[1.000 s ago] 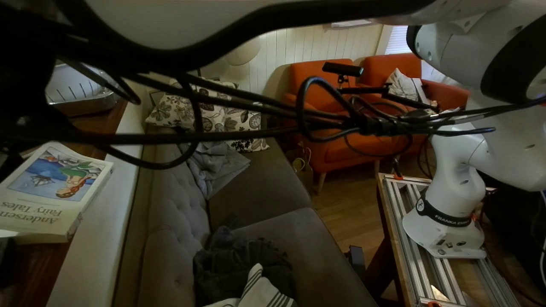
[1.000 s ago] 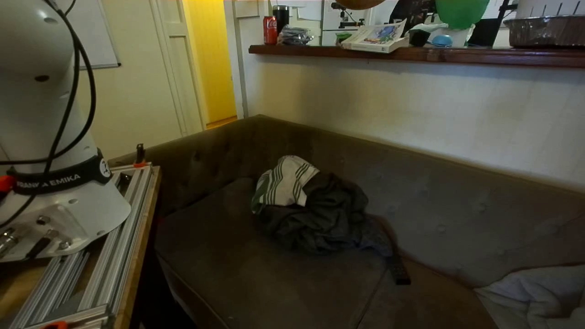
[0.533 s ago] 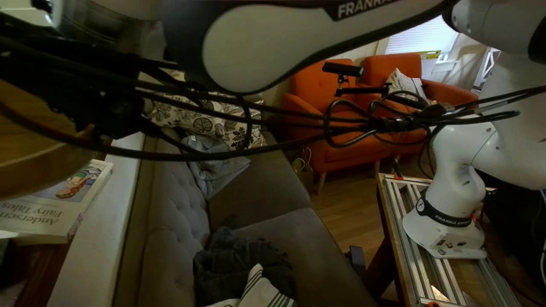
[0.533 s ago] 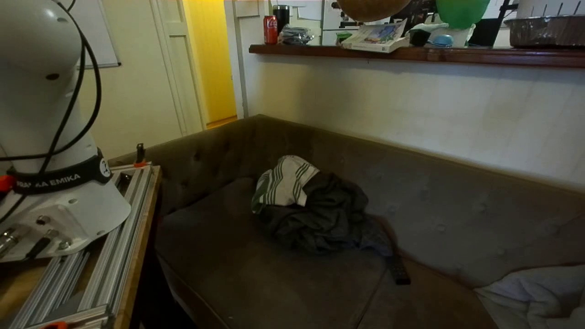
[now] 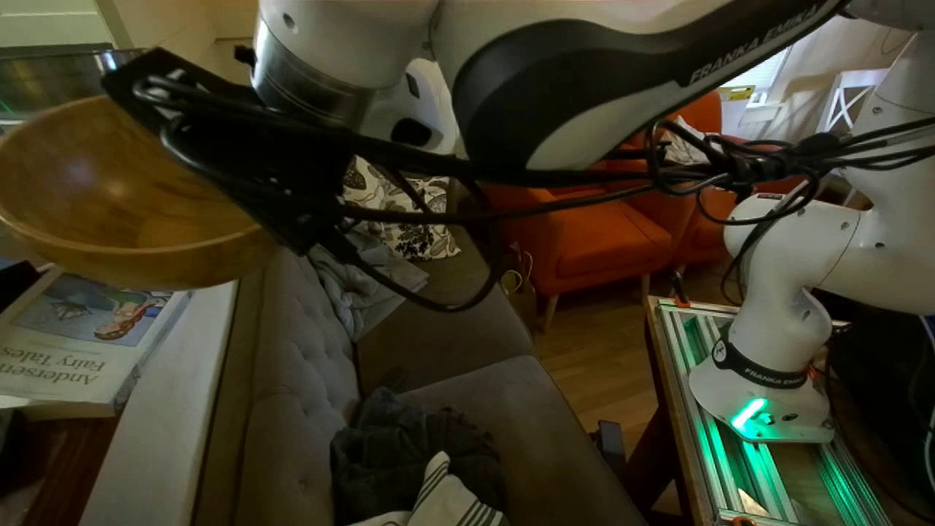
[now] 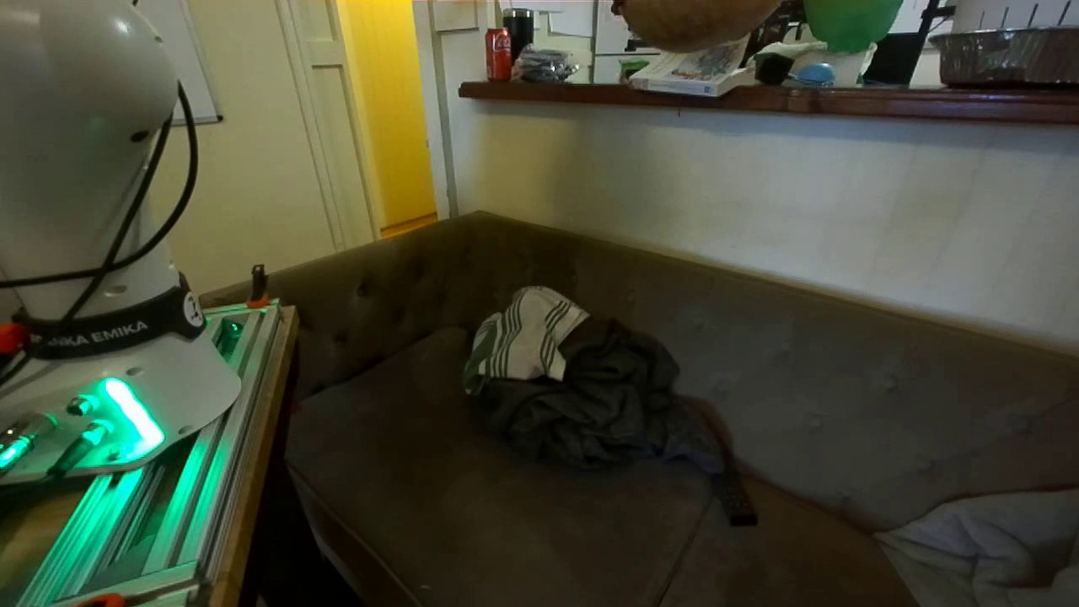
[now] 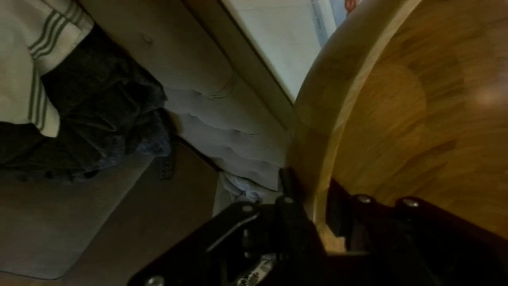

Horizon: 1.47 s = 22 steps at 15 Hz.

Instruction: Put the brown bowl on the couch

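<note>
Gripper clamps the rim of the brown bowl, one finger inside and one outside (only the wrist view shows this pinch). In an exterior view the bowl hangs higher than the couch, its hollow showing; in an exterior view the bowl shows just its underside, cut by the top edge, partly hiding a book.

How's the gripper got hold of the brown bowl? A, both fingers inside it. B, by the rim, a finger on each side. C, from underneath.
B: the wrist view shows the gripper with one finger inside the bowl and one outside, the rim running between them.
</note>
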Tool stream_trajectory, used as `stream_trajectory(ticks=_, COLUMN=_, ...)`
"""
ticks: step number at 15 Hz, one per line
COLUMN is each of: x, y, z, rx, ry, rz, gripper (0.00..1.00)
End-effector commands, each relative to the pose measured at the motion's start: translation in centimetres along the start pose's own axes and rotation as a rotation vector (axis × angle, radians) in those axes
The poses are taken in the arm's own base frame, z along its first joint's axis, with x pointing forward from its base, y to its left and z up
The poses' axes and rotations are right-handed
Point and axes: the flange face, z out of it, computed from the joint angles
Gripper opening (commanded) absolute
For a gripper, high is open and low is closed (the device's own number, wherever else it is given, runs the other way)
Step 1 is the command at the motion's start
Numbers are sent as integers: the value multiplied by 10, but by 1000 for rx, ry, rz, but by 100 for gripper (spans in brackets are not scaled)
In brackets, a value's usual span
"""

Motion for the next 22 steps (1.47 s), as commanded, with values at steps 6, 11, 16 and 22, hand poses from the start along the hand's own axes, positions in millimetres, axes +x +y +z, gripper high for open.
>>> stream_trajectory(ticks=6, x=77, y=77, z=17, rx=-167, ry=8, rz=330, gripper=4)
stream_trajectory(ticks=11, x=155, y=128, z=60, rx=-292, ry=37, rz=523, gripper=4)
stream_trajectory(ticks=16, x=151, y=160, z=127, rx=-401, ry=-50, rz=733, gripper=4)
stream_trajectory(ticks=22, x=129, y=166, z=168, rx=-439, ry=-116, rz=827, gripper=18)
